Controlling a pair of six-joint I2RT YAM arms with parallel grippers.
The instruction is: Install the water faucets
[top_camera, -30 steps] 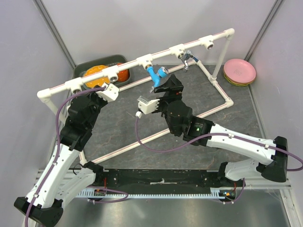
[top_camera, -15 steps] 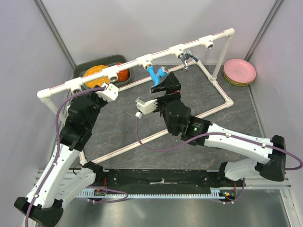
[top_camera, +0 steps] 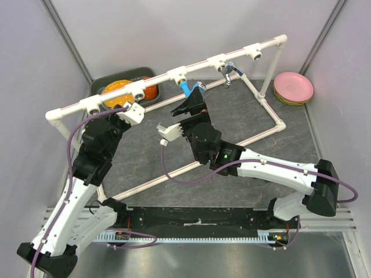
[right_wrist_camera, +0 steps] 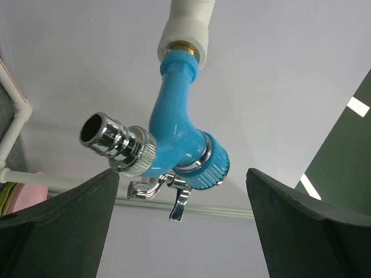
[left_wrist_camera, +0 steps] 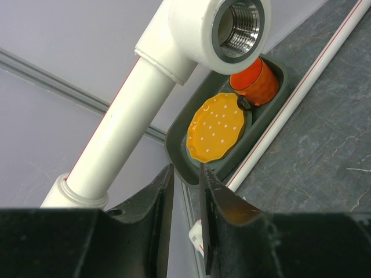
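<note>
The blue faucet (right_wrist_camera: 179, 139) hangs screwed into a white tee socket (right_wrist_camera: 184, 32) of the pipe frame, its chrome spout pointing left. My right gripper (right_wrist_camera: 181, 172) is open just below it, with one finger (right_wrist_camera: 58, 226) on each side and not touching it. In the top view this gripper (top_camera: 191, 99) covers most of the blue faucet (top_camera: 185, 87). The chrome faucet (top_camera: 230, 72) hangs from the neighbouring socket to the right. My left gripper (left_wrist_camera: 185, 168) is empty, its jaws nearly together, below an empty threaded socket (left_wrist_camera: 232, 29); in the top view it (top_camera: 132, 109) is at the frame's left.
A dark tray (top_camera: 99, 84) at the back left holds an orange plate (left_wrist_camera: 217, 127) and an orange cup (left_wrist_camera: 255, 81). Pink plates (top_camera: 293, 87) are stacked at the back right. The frame's floor pipes (top_camera: 264, 104) cross the grey table.
My right arm has swung left and forward, bringing its open fingers up around the blue faucet. The left arm has not moved.
</note>
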